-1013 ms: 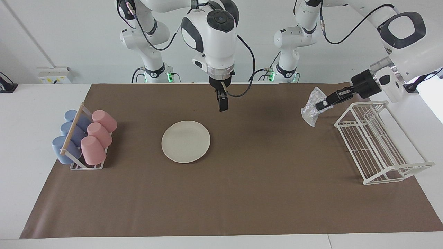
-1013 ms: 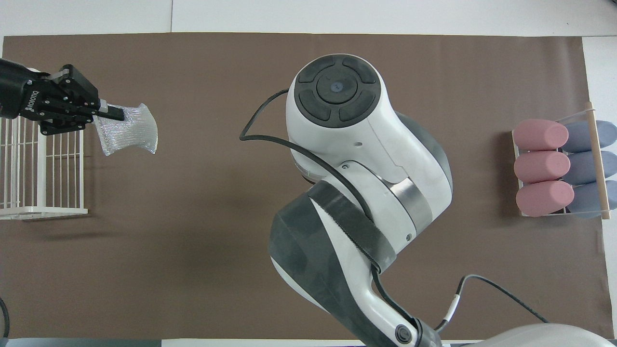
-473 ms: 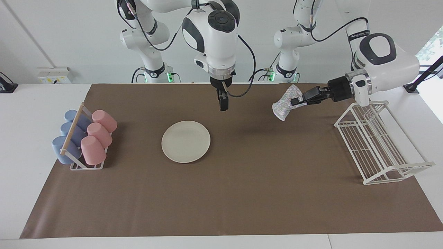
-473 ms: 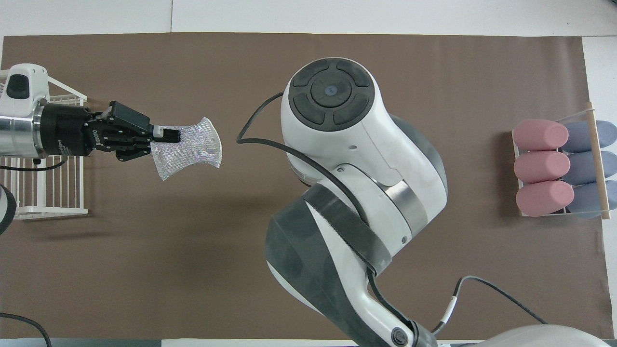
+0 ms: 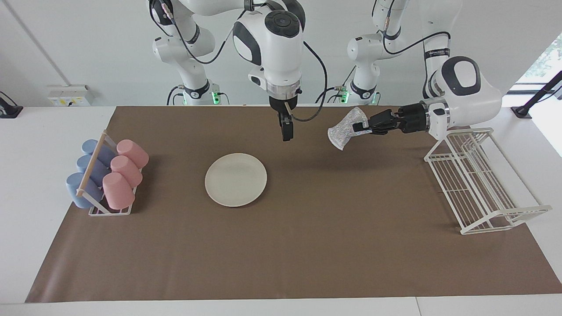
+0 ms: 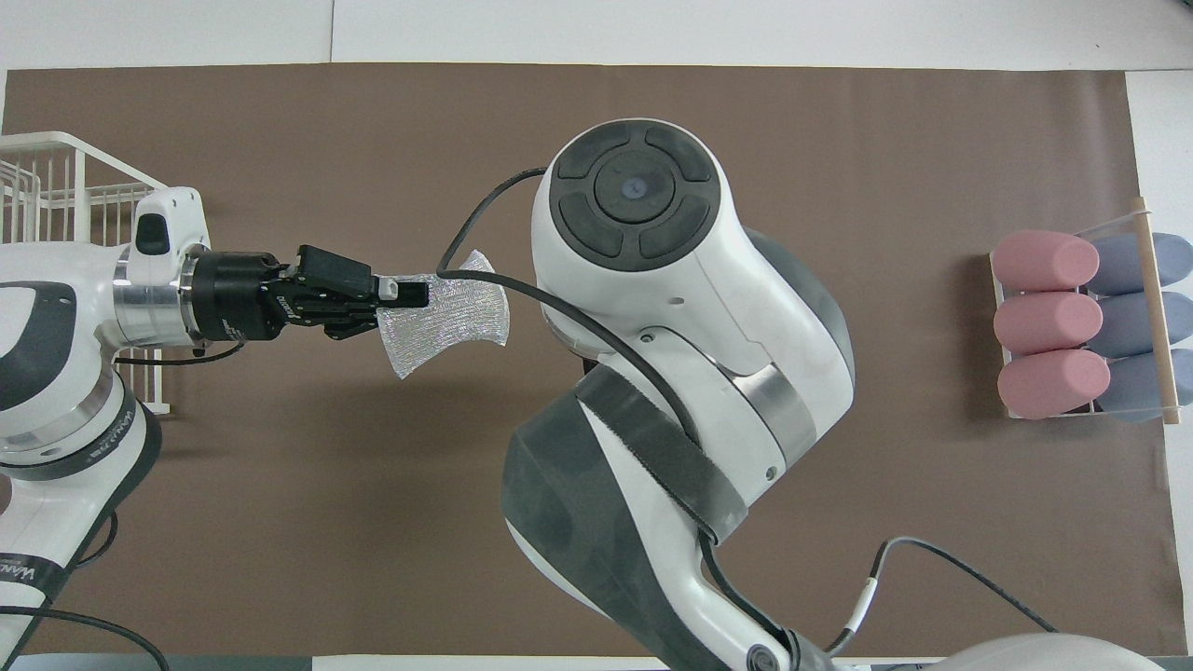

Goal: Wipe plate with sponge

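Note:
The cream-white plate [image 5: 235, 179] lies flat on the brown mat near the table's middle; the right arm hides it in the overhead view. My left gripper [image 5: 358, 128] [image 6: 415, 296] is shut on the silvery mesh sponge [image 5: 344, 130] [image 6: 445, 314] and holds it in the air over the mat, between the wire rack and the plate. My right gripper [image 5: 286, 130] hangs pointing down with its fingers wide open and holds nothing, above the mat just on the robots' side of the plate.
A white wire rack [image 5: 476, 181] [image 6: 65, 200] stands at the left arm's end of the table. A rack of pink and blue cups [image 5: 106, 176] [image 6: 1086, 326] stands at the right arm's end. The brown mat [image 5: 307, 254] covers most of the table.
My left gripper has carried the sponge from beside the wire rack toward the table's middle and the plate. The right gripper has barely shifted. The plate has not moved.

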You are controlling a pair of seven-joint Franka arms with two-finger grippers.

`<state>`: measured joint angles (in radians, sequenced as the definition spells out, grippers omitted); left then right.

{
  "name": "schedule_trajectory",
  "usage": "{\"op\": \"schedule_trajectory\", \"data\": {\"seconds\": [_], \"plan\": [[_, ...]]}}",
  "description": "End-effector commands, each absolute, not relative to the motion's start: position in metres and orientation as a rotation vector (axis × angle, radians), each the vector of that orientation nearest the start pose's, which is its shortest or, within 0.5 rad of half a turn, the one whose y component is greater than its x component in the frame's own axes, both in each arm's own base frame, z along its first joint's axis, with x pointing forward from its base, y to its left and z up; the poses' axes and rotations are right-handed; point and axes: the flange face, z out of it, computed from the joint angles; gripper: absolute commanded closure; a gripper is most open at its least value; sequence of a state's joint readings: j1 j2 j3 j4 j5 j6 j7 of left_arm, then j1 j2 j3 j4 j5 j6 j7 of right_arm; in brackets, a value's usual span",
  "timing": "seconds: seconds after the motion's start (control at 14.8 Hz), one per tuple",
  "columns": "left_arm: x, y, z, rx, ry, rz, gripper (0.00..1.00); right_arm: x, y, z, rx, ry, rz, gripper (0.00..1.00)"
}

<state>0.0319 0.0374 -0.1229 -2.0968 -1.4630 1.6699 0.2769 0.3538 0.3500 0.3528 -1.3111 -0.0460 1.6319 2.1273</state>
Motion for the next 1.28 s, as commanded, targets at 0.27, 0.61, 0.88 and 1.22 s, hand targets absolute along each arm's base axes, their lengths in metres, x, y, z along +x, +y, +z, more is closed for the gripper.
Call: {"op": "schedule_trajectory", "data": {"seconds": [0.27, 0.61, 0.88, 1.22], "plan": [[0.506, -0.174, 0.432, 1.664, 0.168, -0.249, 1.0, 0.52, 0.405, 0.554, -2.349, 2.058, 0.109, 0.0], [0.504, -0.18, 0.427, 1.663, 0.155, -0.264, 1.0, 0.521, 0.404, 0.556, -2.341, 2.059, 0.107, 0.0], [0.503, -0.182, 0.423, 1.66, 0.156, -0.273, 1.0, 0.516, 0.424, 0.562, -2.239, 2.064, 0.095, 0.0], [0.5, -0.181, 0.422, 1.66, 0.159, -0.278, 1.0, 0.515, 0.428, 0.561, -2.232, 2.054, 0.099, 0.0]]}}
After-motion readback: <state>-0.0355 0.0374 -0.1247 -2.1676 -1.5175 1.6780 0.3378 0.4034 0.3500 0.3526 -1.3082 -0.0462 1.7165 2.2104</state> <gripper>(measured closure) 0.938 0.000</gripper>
